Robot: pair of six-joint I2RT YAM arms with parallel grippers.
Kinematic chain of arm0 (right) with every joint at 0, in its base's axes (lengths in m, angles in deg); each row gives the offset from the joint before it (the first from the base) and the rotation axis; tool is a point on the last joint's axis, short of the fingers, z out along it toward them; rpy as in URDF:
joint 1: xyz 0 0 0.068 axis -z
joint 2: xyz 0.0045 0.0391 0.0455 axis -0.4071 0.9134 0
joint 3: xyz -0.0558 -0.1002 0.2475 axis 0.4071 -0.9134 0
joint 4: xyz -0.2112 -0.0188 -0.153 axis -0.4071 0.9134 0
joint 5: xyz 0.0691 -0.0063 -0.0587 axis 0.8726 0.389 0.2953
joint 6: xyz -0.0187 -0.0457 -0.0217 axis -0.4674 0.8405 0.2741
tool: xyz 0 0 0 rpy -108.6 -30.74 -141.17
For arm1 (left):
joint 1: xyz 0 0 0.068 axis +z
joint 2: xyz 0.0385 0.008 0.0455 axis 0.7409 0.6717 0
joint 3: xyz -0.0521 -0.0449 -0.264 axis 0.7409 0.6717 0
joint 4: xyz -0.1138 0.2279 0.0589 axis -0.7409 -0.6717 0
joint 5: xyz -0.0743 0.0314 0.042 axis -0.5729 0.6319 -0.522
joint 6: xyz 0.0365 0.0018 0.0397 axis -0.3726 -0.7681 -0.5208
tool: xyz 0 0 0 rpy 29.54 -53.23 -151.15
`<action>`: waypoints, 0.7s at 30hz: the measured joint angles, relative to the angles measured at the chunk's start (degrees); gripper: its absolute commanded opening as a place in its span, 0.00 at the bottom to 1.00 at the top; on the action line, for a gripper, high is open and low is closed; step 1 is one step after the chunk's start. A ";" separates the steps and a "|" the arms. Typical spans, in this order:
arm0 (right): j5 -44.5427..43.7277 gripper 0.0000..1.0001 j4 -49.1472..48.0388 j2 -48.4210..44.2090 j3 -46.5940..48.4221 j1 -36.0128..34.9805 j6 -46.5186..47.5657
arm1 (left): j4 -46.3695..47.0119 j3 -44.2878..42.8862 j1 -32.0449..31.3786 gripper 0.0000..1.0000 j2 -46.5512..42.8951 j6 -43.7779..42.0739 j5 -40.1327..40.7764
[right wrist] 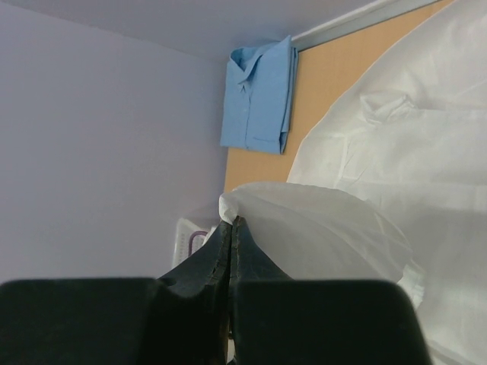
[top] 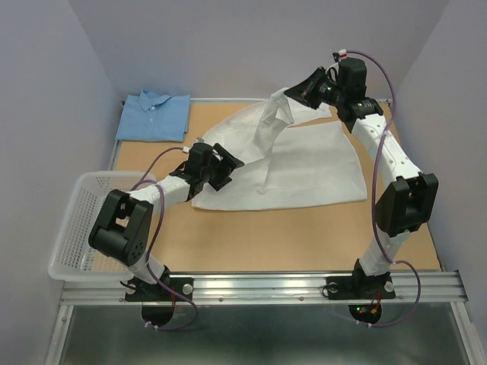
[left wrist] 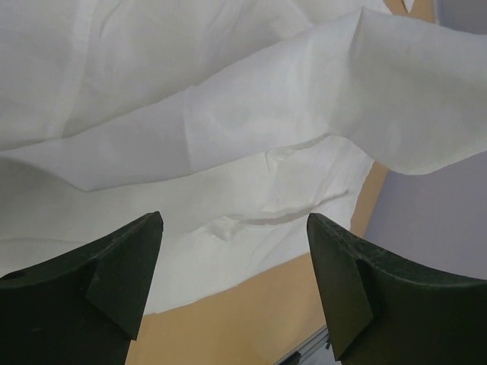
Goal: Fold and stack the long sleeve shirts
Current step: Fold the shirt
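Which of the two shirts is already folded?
The light blue shirt in the far left corner, a neat rectangle; the white shirt lies spread out, pinched by the right tool.

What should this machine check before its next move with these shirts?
1. Right pincer shut on the white shirt: ok.
2. Left pincer open and empty: ok.
3. White shirt folded: not ok, one part lifted, the rest spread on the table.
4. Blue shirt folded at the far left corner: ok.
5. Shirts stacked: not ok, they lie apart.
6. How firm the right grip is: cannot tell.
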 measured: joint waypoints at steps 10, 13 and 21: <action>0.00 0.01 -0.02 -0.02 0.00 -0.04 -0.22 | 3.65 0.31 1.42 0.78 4.90 8.55 0.87; -0.02 0.01 -0.02 -0.02 0.00 -0.04 -0.24 | 5.07 1.60 1.42 0.75 5.16 10.91 1.38; -0.11 0.01 -0.02 -1.36 -0.15 -0.07 -0.39 | 6.99 3.56 1.70 0.71 5.18 15.82 5.49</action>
